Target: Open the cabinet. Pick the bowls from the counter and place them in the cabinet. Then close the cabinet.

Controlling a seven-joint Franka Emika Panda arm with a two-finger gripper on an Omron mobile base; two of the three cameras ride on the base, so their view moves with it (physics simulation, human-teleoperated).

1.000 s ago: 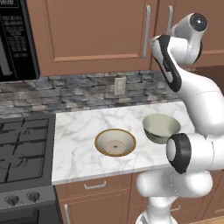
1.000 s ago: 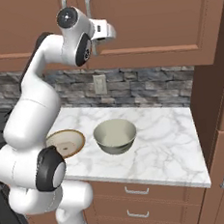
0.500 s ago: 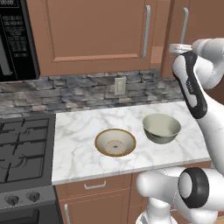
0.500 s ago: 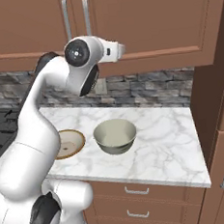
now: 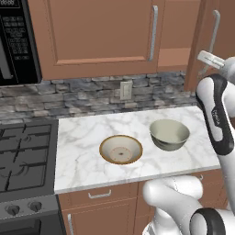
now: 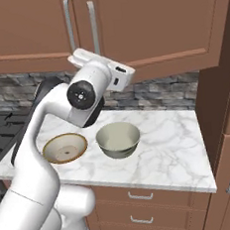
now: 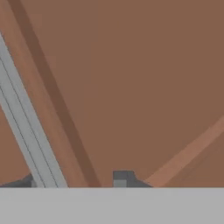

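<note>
Brown wooden wall cabinet (image 5: 92, 36) partly open; shallow cream bowl (image 5: 121, 149) and grey-green bowl (image 5: 169, 134) unmoved on white marble counter (image 5: 82, 137); hand (image 7: 74, 179) released.

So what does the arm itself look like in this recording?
A glossy white arm of rounded tubular links with black joint bands and a dark round cap on the wrist. The white wrist block carries a gripper with two small dark grey fingertips. No cables are visible.
</note>
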